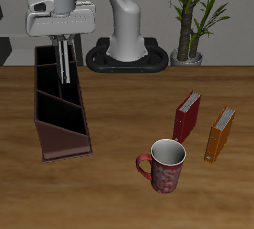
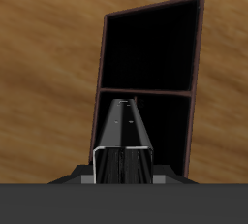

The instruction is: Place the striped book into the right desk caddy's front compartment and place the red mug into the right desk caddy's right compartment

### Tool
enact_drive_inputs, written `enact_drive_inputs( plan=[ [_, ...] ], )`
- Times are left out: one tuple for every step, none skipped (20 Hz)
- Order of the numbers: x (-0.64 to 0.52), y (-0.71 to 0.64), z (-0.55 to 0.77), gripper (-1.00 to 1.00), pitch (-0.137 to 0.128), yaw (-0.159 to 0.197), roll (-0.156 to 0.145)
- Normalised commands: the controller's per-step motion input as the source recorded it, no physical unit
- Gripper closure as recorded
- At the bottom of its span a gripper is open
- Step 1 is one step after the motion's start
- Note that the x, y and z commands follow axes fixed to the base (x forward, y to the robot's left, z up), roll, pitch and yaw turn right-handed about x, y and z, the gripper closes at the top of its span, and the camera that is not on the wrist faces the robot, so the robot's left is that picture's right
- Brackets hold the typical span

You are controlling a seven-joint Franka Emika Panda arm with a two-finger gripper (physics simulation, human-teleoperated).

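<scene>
While the hand (image 1: 65,74) hangs over the right desk caddy (image 1: 58,109), closed on the striped book (image 2: 123,141), we note that the thin book stands directly below it, its long axis vertical, over a dark walled section; we cannot tell which compartment. We judge the coming move a straight lowering. The red mug (image 1: 164,165) waits well apart near the bench's front edge, beside two other books (image 1: 187,117), obstructing nothing.

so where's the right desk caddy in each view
Exterior view: the right desk caddy lies lengthwise toward the table's front edge, with the gripper hanging above its back end.
Wrist view: its dark compartments sit just beyond the gripper.
Shared landmark: the divider between compartments.
</scene>
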Motion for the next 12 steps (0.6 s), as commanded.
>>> enact_drive_inputs(
  plan=[
    [-0.03, -0.07, -0.06, 1.00, 0.016, -0.003, -0.012],
    [-0.03, -0.06, -0.06, 1.00, 0.013, -0.019, -0.009],
    [-0.03, -0.02, -0.03, 1.00, 0.004, 0.003, -0.010],
    [-0.05, -0.05, -0.04, 1.00, 0.002, -0.006, -0.012],
    [-0.02, -0.06, -0.04, 1.00, -0.004, -0.007, -0.023],
    [0.03, -0.03, -0.10, 1.00, 0.038, -0.013, 0.019],
    [0.04, -0.09, -0.07, 1.00, 0.006, -0.020, -0.038],
    [0.00, 0.00, 0.00, 1.00, 0.000, 0.000, 0.000],
    [-0.02, 0.03, -0.15, 1.00, 0.043, -0.066, 0.031],
    [0.00, 0.00, 0.00, 1.00, 0.000, 0.000, 0.000],
    [-0.11, 0.16, -0.17, 1.00, 0.027, -0.047, 0.044],
    [-0.03, 0.10, -0.08, 1.00, 0.024, -0.032, 0.033]
  ],
)
